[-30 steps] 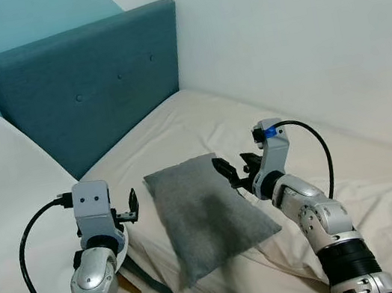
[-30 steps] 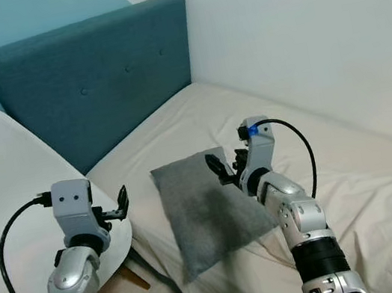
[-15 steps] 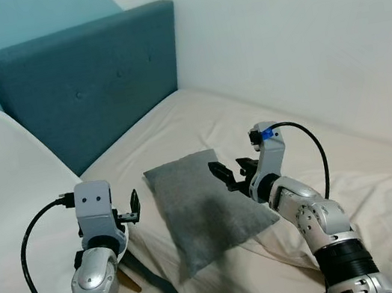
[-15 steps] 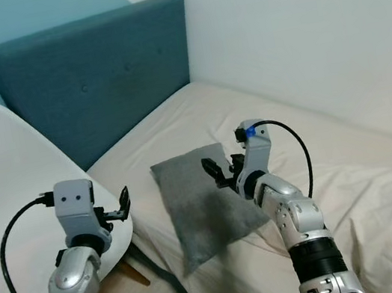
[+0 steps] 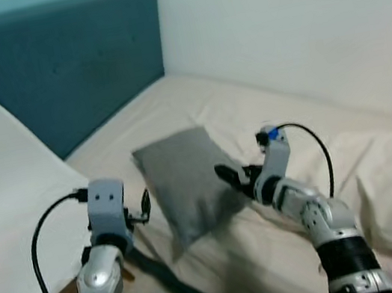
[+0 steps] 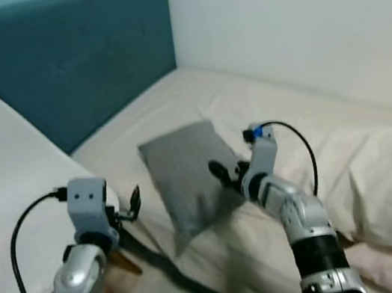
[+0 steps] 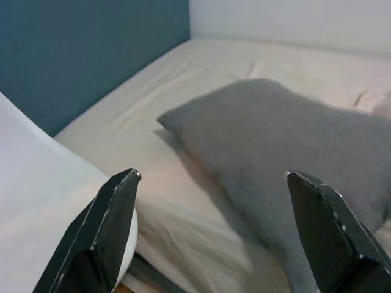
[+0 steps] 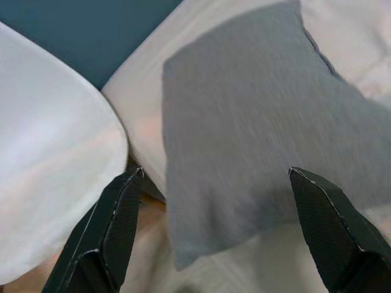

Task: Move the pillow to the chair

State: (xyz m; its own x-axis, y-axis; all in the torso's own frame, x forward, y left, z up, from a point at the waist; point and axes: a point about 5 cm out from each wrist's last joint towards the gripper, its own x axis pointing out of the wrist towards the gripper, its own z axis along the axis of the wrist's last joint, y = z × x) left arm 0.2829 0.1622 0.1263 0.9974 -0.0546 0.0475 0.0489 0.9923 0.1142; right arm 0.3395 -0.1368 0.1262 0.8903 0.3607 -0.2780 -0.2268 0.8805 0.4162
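- The grey pillow (image 5: 183, 179) lies flat on the bed (image 5: 268, 126), near the bed's edge on the side where the white chair (image 5: 11, 217) stands, with 1 corner hanging toward that edge.
- The chair sits just beside the bed on the robot's left, its seat bare, in front of the teal headboard (image 5: 53, 65).
- The right tool (image 5: 234, 182) is at the pillow's right edge, well above the sheet; in the right wrist view its 2 fingers (image 8: 104, 238) stand wide apart with the pillow framed between them, gripping nothing.
- The left tool (image 5: 144, 206) hovers between the chair's edge and the pillow's left edge; the left wrist view shows its 2 fingers (image 7: 104, 232) spread as well, empty, looking across the sheet at the pillow.
- Step in hand, as I judge it: the approach. Both tools are lined up on either side of the pillow, and no grasp has been made yet.
- The next move calls for bringing the tools down onto the pillow's sides and closing them on the fabric, or pinching a corner.
- The pillow looks soft and will sag, so a firm pinch is needed, then a lift clear of the sheet and a swing left over the chair seat.
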